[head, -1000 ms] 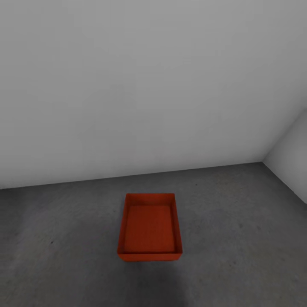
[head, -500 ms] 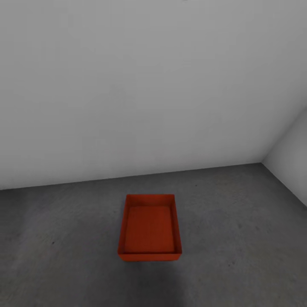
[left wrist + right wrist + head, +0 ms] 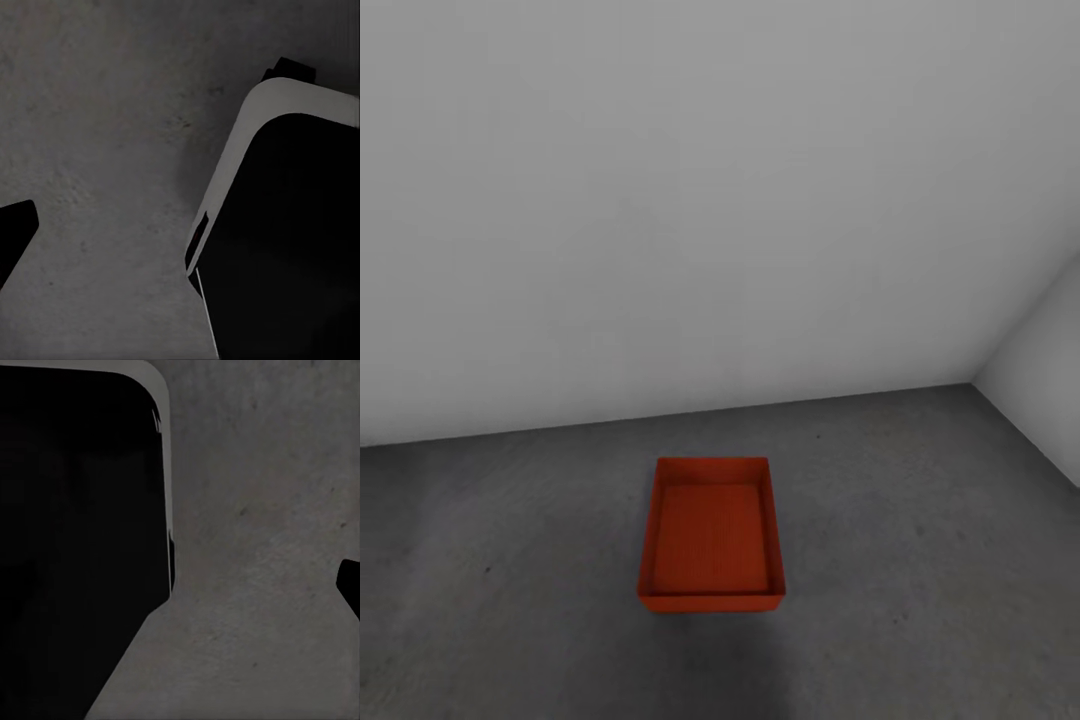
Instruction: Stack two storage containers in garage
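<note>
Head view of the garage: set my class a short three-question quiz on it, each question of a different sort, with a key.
1. True or false: the storage container sits on wood planks.
2. Multiple choice: the container holds (A) a second bin, (B) nothing visible, (C) a lid.
3. Fill in: behind the container rises a plain white-grey ____.

Key:
1. False; it sits on the dark grey concrete floor.
2. B.
3. Wall.

A red-orange storage container (image 3: pixel 711 535) sits on the grey floor (image 3: pixel 920 560).
</note>
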### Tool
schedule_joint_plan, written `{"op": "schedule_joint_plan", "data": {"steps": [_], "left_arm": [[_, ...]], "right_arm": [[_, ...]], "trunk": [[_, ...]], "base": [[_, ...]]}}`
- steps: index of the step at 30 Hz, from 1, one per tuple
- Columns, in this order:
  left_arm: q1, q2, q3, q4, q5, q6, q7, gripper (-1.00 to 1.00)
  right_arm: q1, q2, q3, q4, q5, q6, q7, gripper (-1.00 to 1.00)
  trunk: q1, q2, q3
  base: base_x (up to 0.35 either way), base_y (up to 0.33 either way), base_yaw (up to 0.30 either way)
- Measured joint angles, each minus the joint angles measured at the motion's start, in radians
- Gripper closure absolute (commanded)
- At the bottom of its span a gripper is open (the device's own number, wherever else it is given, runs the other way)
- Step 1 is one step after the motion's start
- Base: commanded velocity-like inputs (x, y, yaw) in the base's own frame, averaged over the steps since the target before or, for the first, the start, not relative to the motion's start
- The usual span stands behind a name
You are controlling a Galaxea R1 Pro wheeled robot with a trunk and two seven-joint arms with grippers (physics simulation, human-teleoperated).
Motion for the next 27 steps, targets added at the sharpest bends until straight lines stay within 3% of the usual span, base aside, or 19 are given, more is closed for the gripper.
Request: {"op": "schedule_joint_plan", "data": {"steps": [5, 8, 12, 27], "left_arm": [[0.01, 0.005, 0.0, 0.0, 0.0, 0.0, -0.085, -1.0], [0.011, 0.009, 0.0, 0.0, 0.0, 0.0, -0.102, -1.0], [0.013, 0.012, 0.0, 0.0, 0.0, 0.0, -0.111, -1.0], [0.014, 0.012, 0.0, 0.0, -0.002, 0.002, -0.112, -1.0]], "right_arm": [[0.0, 0.001, 0.0, 0.0, 0.001, 0.001, 0.018, -1.0], [0.0, 0.0, 0.0, 0.0, 0.001, 0.001, 0.046, -1.0], [0.0, -0.005, 0.001, 0.0, 0.001, 0.002, 0.08, -1.0], [0.001, -0.005, 0.001, 0.0, 0.002, 0.004, 0.086, -1.0]], "trunk": [[-0.019, 0.035, 0.016], [-0.031, 0.056, 0.025], [-0.046, 0.084, 0.038], [-0.104, 0.189, 0.085]], "base": [[0.0, 0.0, 0.0], [0.0, 0.0, 0.0], [0.0, 0.0, 0.0], [0.0, 0.0, 0.0]]}}
